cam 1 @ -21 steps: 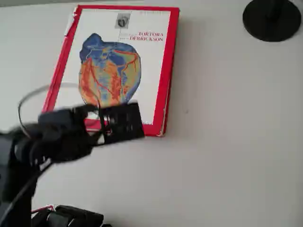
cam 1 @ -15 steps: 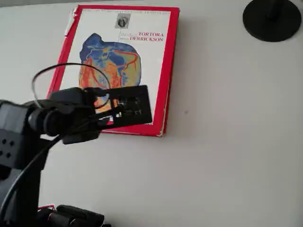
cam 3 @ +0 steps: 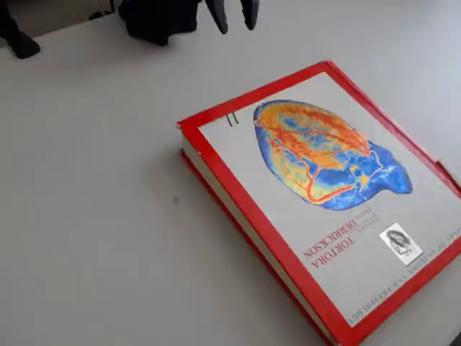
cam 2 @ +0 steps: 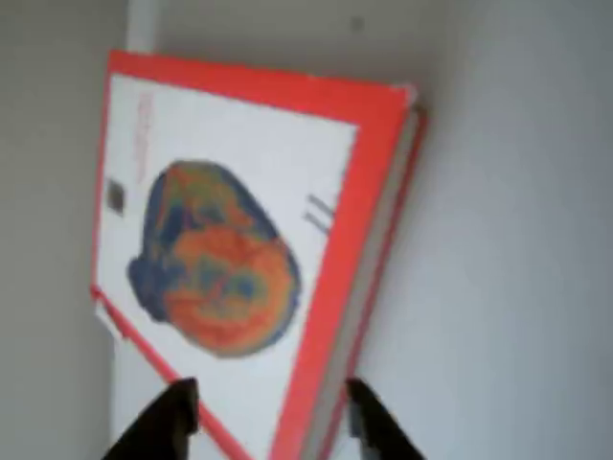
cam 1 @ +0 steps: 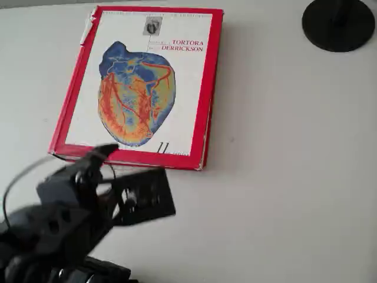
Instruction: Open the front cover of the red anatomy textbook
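Observation:
The red anatomy textbook lies shut and flat on the white table, at the upper left of the overhead view. Its front cover faces up, showing the blue-orange heart and red lettering, and lies flat on the page block. My black gripper hovers just off the book's near short edge, clear of the cover. In the wrist view its fingers stand apart at the bottom, framing a corner of the textbook. The fixed view has the gripper open beyond the book's far corner, holding nothing.
A black round base stands at the table's top right corner in the overhead view. Bare white table stretches to the right of and below the book. My arm's dark body and a cable fill the lower left.
The gripper was over the cover's lower edge and has pulled back down and left, off the book. The book has stayed shut and in place.

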